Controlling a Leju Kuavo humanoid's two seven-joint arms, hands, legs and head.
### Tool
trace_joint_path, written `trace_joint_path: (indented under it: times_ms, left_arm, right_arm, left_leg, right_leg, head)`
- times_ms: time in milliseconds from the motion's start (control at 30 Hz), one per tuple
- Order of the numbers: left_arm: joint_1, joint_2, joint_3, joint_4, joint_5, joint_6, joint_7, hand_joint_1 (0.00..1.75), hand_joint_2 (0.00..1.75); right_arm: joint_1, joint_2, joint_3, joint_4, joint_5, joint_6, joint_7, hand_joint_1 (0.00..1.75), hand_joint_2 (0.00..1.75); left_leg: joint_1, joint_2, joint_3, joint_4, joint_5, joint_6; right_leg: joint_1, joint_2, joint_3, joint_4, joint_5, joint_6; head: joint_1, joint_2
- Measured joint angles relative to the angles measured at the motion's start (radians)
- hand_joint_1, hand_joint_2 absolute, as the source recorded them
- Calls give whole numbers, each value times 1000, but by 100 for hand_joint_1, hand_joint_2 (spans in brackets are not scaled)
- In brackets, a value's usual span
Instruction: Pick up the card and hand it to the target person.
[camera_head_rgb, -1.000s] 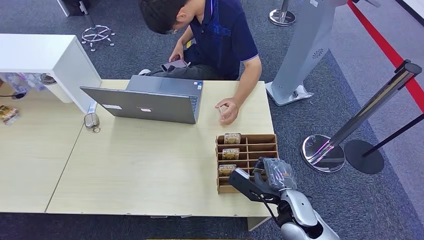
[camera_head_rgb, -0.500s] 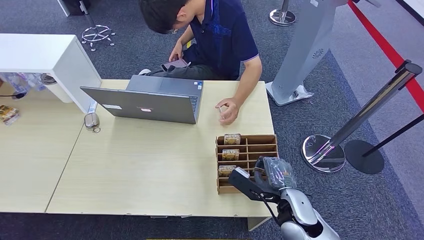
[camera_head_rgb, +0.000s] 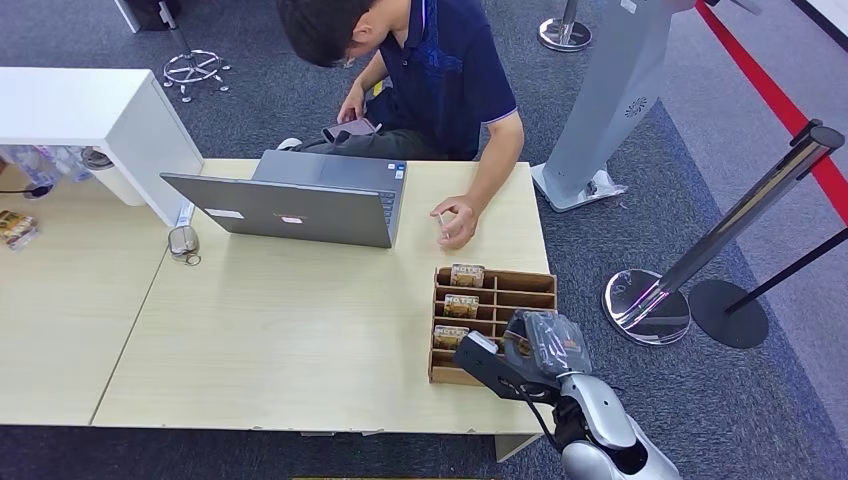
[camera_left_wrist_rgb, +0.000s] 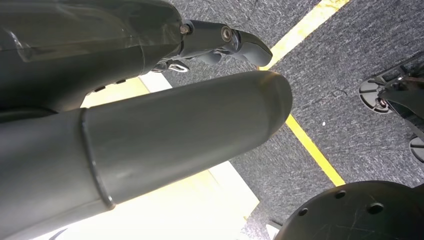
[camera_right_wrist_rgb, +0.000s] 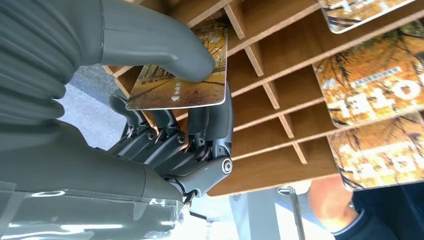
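Note:
In the right wrist view my right hand (camera_right_wrist_rgb: 175, 140) pinches a card (camera_right_wrist_rgb: 180, 85) with an autumn-tree print between thumb and fingers, just off the wooden card rack (camera_right_wrist_rgb: 280, 65). From the head view the right hand (camera_head_rgb: 535, 350) sits over the rack's (camera_head_rgb: 520, 290) near right corner. Three more cards (camera_head_rgb: 461, 306) stand in the rack's left column. The person (camera_head_rgb: 440, 70) sits across the table, one hand (camera_head_rgb: 457, 222) resting on it just beyond the rack. My left hand (camera_left_wrist_rgb: 125, 100) hangs over the floor and holds nothing.
A grey laptop (camera_head_rgb: 300, 205) stands open at the table's far middle, a small key pouch to its left. A white cabinet (camera_head_rgb: 90, 110) is at far left. Stanchion bases (camera_head_rgb: 650, 300) and a grey kiosk (camera_head_rgb: 610, 100) stand on the carpet to the right.
The rack has turned slightly and its near end slid a little left on the table. My right hand stays over its near right corner with the card.

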Motion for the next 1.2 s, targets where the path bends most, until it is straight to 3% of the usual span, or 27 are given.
trace_joint_path:
  times_ms: [200,367,867,1200]
  left_arm:
    - [0,0,0,0,0,0,0,0,0]
    - [0,0,0,0,0,0,0,0,0]
    - [3,2,0,0,-3,-2,-10,0,0]
    - [4,3,0,0,-12,-3,-8,0,0]
  right_arm:
    - [0,0,0,-9,0,0,0,159,175]
    - [-1,0,-1,-14,-2,0,0,149,175]
    - [-21,-3,-30,-96,-73,-25,-51,151,175]
    - [-78,-5,-80,-158,12,-25,-70,144,175]
  left_leg:
    - [0,0,0,0,0,0]
    - [0,0,0,0,0,0]
    - [0,0,0,0,0,0]
    - [0,0,0,0,0,0]
  right_leg:
    - [0,0,0,0,0,0]
    - [0,0,0,0,0,0]
    - [0,0,0,0,0,0]
    - [0,0,0,0,0,0]
  head:
    - [0,0]
    - [0,0]
    - [0,0]
    - [0,0]
